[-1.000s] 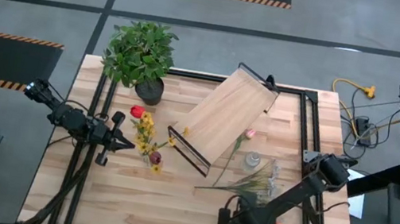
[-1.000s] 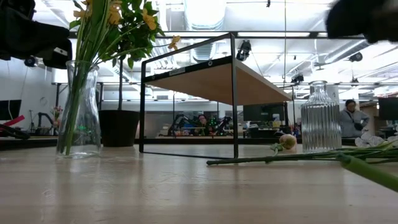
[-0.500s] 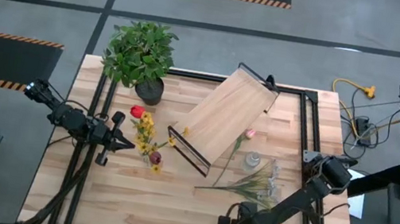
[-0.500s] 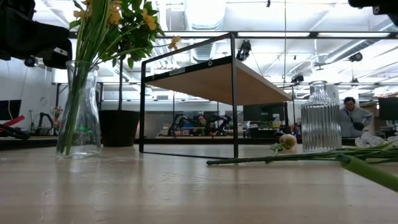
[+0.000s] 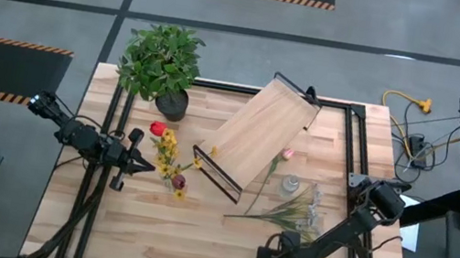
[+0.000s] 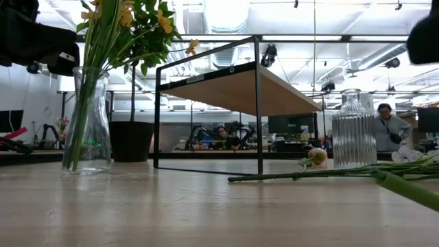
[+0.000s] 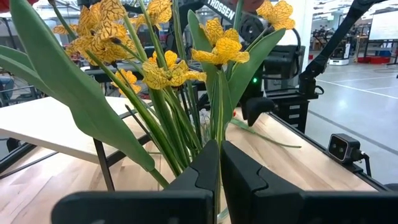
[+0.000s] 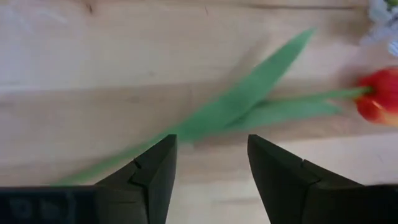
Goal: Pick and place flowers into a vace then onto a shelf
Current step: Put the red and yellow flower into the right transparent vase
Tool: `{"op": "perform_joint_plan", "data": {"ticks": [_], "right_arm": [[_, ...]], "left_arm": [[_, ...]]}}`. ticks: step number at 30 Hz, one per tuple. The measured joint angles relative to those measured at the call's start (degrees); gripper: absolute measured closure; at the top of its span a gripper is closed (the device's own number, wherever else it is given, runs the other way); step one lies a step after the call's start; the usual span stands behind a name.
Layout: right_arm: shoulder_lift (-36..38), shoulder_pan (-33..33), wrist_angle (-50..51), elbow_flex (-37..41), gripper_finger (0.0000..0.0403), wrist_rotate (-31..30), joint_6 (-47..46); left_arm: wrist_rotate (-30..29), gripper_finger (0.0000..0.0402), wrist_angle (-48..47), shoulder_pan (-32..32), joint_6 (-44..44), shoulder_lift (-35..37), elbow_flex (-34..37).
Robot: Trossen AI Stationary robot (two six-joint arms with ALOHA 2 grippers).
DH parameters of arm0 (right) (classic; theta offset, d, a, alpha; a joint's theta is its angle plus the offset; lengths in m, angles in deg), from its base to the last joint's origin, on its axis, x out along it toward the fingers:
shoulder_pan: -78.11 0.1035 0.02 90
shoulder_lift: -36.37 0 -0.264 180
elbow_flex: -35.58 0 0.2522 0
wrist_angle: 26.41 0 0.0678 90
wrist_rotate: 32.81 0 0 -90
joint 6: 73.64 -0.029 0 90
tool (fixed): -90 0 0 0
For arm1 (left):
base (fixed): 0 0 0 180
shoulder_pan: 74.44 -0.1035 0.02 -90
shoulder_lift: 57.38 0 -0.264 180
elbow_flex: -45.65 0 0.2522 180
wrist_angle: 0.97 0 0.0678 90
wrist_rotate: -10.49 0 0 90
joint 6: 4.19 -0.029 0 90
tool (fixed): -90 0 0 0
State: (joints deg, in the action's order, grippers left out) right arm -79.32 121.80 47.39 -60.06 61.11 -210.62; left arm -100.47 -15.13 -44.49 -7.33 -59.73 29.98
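The right gripper (image 8: 210, 165) hangs with its fingers partly open above an orange-red tulip (image 8: 378, 103) lying flat on the table (image 5: 195, 235), near the front edge; nothing is between the fingers. Beside it, more loose flowers (image 5: 283, 212) lie in a heap next to an empty ribbed glass vase (image 6: 354, 129). The left gripper (image 7: 219, 171) is closed narrow just before a clear vase (image 6: 87, 122) that holds yellow blossoms (image 7: 158, 68) and stems. The shelf (image 5: 257, 133) stands between the two vases, bare.
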Motion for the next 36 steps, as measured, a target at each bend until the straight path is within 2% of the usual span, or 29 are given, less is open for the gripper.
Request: {"op": "perform_joint_plan", "data": {"ticks": [11,18,28,32,36], "right_arm": [[0.3,-0.5,-6.3,5.6,0.0213,-0.8,0.5],[0.3,-0.4,-6.6,6.2,0.0214,-0.6,5.6],[0.3,-0.5,-6.5,6.1,0.0240,1.4,23.9],[0.6,-0.5,-6.9,6.2,0.0246,2.2,28.2],[1.2,-0.7,-7.6,6.4,0.0248,8.2,29.0]], "left_arm": [[0.0,0.0401,0.0,0.0,0.0,0.0,0.0],[0.0,0.0401,0.0,0.0,0.0,0.0,0.0],[0.0,0.0401,0.1,0.0,0.0,0.0,0.0],[0.0,0.0401,0.1,0.0,0.0,0.0,0.0],[0.0,0.0401,0.2,0.0,0.0,0.0,0.0]]}}
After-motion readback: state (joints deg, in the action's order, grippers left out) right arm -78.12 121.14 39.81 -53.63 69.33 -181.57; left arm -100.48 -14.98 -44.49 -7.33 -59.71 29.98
